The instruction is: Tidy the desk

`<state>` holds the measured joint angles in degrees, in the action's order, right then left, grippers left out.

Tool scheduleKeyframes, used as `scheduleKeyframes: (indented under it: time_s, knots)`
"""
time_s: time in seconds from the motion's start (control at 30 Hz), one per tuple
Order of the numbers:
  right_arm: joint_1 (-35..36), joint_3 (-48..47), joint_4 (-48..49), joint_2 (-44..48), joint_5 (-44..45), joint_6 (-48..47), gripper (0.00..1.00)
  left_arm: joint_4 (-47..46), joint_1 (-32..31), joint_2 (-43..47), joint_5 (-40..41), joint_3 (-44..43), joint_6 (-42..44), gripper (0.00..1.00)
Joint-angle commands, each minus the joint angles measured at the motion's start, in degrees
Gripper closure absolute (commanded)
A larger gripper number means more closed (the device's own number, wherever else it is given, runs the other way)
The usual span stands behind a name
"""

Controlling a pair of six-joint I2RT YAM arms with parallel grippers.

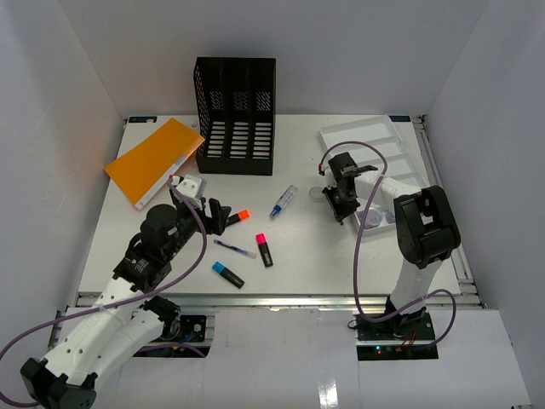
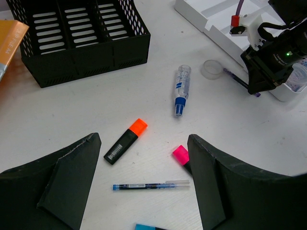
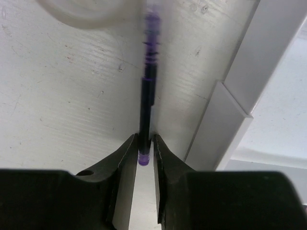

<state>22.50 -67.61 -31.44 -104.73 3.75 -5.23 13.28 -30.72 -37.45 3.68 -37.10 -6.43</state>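
Observation:
The white desk (image 1: 306, 256) holds scattered stationery. My left gripper (image 1: 218, 215) is open and empty, hovering over an orange-capped highlighter (image 2: 125, 141), a pink-capped highlighter (image 2: 180, 154) and a thin blue pen (image 2: 151, 185). A blue-capped highlighter (image 1: 228, 274) lies nearer me. A clear bottle with a blue cap (image 2: 180, 90) lies mid-desk. My right gripper (image 3: 145, 143) is shut on the end of a purple pen (image 3: 147, 96), held low over the desk beside the white tray (image 3: 225, 124). The pen's tip points at a clear tape roll (image 2: 211, 69).
A black mesh file organizer (image 1: 237, 115) stands at the back centre. An orange notebook (image 1: 153, 160) lies at the back left. The white compartmented tray (image 1: 368, 136) sits at the back right, with small clear cups (image 1: 376, 220) at its near end.

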Motion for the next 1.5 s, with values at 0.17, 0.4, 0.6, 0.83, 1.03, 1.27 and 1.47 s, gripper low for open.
scheduleKeyframes:
  time_s: [0.17,0.4,0.6,0.83,1.03,1.27,1.47]
  knots:
    - [-1.05,2.04,0.76,0.22,0.84,-1.45,0.87,-0.98,0.13,0.54,-0.26,0.01,0.45,0.16]
    - [-1.53,0.47,-0.79,1.90,-4.76,-3.33,0.92,-1.06,0.13,0.71,-0.29,-0.04,0.40,0.16]
    - [-2.37,-5.46,-6.15,4.08,-14.83,-11.58,0.92,-1.00,0.10,0.71,-0.58,-0.02,0.39,0.16]
    - [-5.49,-8.85,-9.71,7.45,-17.28,-18.00,0.92,-1.06,0.13,0.80,-0.58,0.04,0.36,0.16]
    - [-8.85,-11.23,-14.18,9.14,-18.06,-26.76,0.92,-1.04,0.07,0.80,-0.82,0.01,0.36,0.16]
    - [-11.89,-11.61,-15.67,10.90,-8.21,-36.00,0.92,-0.97,0.13,0.79,-0.79,0.01,0.36,0.16]
    - [-15.04,-9.15,-13.11,13.35,0.14,-46.87,0.92,-0.99,0.13,0.73,-1.02,-0.08,0.28,0.16]
